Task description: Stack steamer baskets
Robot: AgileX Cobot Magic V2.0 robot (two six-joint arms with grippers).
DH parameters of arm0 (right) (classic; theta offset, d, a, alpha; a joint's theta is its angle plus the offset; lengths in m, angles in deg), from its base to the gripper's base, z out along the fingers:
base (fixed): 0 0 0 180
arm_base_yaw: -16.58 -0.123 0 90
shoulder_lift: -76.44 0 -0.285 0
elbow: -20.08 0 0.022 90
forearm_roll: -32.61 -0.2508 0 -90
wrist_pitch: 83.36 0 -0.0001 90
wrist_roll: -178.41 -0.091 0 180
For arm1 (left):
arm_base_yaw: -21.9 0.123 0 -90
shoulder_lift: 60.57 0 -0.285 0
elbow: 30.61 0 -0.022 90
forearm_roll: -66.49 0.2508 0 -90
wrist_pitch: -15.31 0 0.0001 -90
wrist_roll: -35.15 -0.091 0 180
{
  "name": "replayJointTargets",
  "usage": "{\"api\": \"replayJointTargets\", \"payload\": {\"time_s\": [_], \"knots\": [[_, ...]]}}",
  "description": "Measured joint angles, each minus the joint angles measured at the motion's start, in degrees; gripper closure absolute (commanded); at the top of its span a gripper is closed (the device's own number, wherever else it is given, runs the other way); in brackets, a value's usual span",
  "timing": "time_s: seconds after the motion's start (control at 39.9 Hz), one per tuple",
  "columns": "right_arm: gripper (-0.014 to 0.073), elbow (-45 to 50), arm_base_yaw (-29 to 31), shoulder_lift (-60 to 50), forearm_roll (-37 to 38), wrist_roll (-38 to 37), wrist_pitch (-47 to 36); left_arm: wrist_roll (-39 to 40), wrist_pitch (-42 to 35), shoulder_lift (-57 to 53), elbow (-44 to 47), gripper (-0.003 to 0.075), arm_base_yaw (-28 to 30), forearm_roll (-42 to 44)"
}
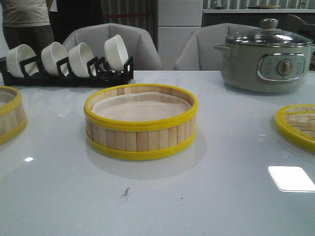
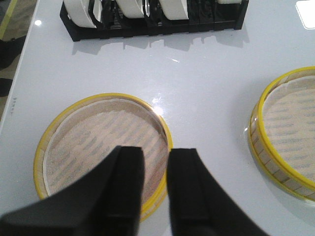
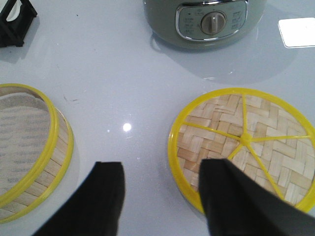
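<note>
Mostly round slatted-wood steamer baskets (image 1: 141,124), woven bamboo lid (image 3: 243,145)

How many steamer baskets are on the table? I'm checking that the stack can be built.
2. One steamer basket sits mid-table; a second basket lies at the table's left edge, under the left gripper. More could lie outside the views.

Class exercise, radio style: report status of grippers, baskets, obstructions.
Left gripper open above left basket. Right gripper open, empty, near lid. Centre basket unstacked. Nothing between baskets.
</note>
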Motion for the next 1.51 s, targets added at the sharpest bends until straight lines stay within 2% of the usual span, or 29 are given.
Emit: {"api": "replayJointTargets", "payload": {"time_s": [0.05, 0.1, 0.73, 1.05, 1.51], "knots": [[0.0063, 0.0, 0.0, 0.0, 0.0, 0.0, 0.0, 0.0, -0.1, 0.7, 0.0, 0.0178, 0.0, 0.0], [0.0077, 0.0, 0.0, 0.0, 0.0, 0.0, -0.3, 0.0, -0.1, 1.7, 0.0, 0.0150, 0.0, 0.0], [0.0090, 0.0, 0.0, 0.0, 0.0, -0.1, -0.3, 0.0, -9.0, 26.8, -2.5, 0.0151, 0.0, -0.5], [0.0090, 0.0, 0.0, 0.0, 0.0, -0.1, 0.6, 0.0, -7.4, 36.9, -10.0, 0.0153, 0.0, -0.7], [0.0090, 0.0, 0.0, 0.0, 0.0, -0.1, 0.7, 0.0, -5.4, 42.9, -10.9, 0.0153, 0.0, -2.2]]}}
